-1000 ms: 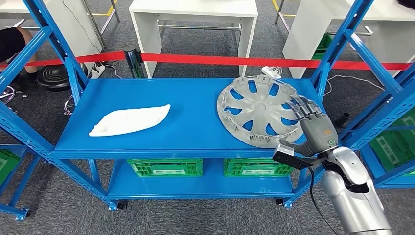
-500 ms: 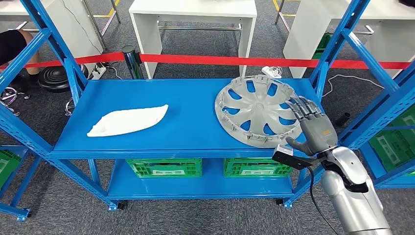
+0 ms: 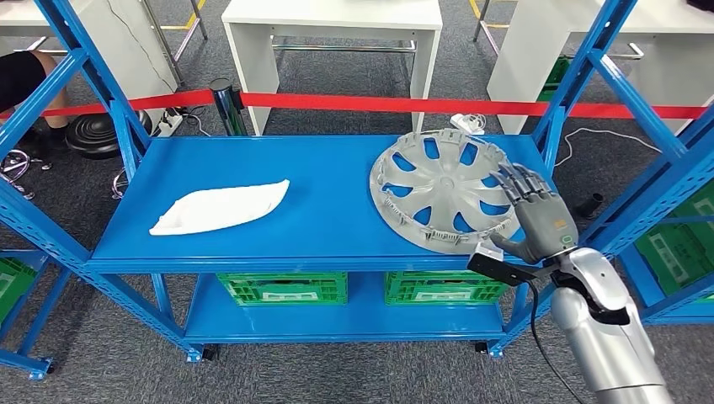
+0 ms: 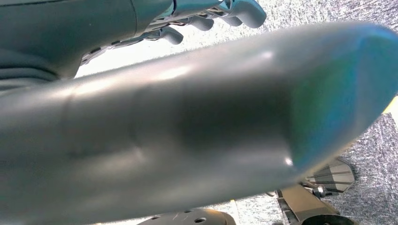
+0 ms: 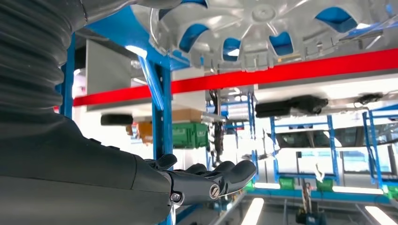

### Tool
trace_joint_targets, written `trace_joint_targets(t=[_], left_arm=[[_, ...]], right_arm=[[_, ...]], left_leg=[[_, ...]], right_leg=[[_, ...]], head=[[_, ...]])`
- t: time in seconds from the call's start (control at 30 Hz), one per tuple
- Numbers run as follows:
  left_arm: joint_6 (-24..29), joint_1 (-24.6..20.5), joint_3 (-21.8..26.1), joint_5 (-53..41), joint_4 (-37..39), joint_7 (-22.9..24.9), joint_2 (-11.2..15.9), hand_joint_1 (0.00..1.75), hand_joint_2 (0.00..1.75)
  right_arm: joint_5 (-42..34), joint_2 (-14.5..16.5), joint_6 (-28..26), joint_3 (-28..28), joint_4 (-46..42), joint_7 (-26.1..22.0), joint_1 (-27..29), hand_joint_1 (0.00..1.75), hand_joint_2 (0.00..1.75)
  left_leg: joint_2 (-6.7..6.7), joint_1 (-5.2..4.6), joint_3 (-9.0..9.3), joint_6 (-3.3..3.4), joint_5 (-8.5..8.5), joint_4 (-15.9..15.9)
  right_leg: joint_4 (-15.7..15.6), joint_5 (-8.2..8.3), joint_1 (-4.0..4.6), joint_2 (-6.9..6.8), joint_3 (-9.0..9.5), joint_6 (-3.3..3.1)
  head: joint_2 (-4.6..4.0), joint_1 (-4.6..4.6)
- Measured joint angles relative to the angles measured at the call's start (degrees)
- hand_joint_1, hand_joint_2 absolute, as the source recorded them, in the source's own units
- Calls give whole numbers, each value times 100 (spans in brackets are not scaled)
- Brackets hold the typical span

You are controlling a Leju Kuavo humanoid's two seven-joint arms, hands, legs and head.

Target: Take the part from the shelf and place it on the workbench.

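- Blue racking fills our view: the shelf (image 3: 337, 227) has a broad top deck, green crates (image 3: 282, 287) sit on the level below, and a red barrier tape (image 3: 354, 103) and white tables (image 3: 333, 17) stand on the far side over grey carpet.
- On the right half of the deck lies the part, a grey hubcap (image 3: 438, 189), inner face up, its near right rim tipped slightly off the deck.
- On the left half lies a white panel (image 3: 221, 207), well apart from the hubcap.
- Our right hand (image 3: 539, 217) is at the hubcap's near right edge, fingers extended and spread toward the rim, thumb low on the near side.
- It has hold of nothing; from the head view the fingertips seem to overlap the rim, but we cannot tell whether they touch it.
- From the right wrist, the fingers (image 5: 220, 180) are nearly straight and apart, and the hubcap (image 5: 263, 23) is ahead of the palm.
- Our left hand (image 4: 206, 14) hangs by our side over the carpet, fingers curled in on nothing.
- We judge this to be the reach: the hand is lined up on the rim and the grasp is not yet made.
- Next we need the fingers over the rim and the thumb under the raised edge, then a firm close before lifting.
- A wide, thin disc held by one edge will tend to droop and swing, so the lift should be slow, clearing the right upright (image 3: 581, 80) on the way to the workbench.
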Motion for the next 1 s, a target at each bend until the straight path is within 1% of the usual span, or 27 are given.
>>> trace_joint_targets(t=[0.17,0.43,0.57,1.0], left_arm=[[0,0,13,-7,2,-1,0,0,0],[0,-1,30,-66,1,19,0,0,0],[0,-2,32,-73,0,18,2,0,0],[-17,-2,34,-163,0,30,0,0,0]], right_arm=[[-114,39,56,-14,216,-73,-74,0,175],[-238,95,149,-44,918,-175,-338,0,175],[-282,103,239,-50,1393,-232,-567,0,175],[-597,107,1001,-22,3392,-454,-1556,0,175]], left_leg=[[0,0,0,0,0,0],[1,0,1,0,0,0],[1,0,0,0,0,0],[-1,0,0,-1,0,0]], right_leg=[[0,0,0,0,0,0],[0,0,0,0,0,0],[1,0,0,1,0,0],[1,1,0,0,0,-1]], head=[[0,0],[0,0],[0,0],[0,0]])
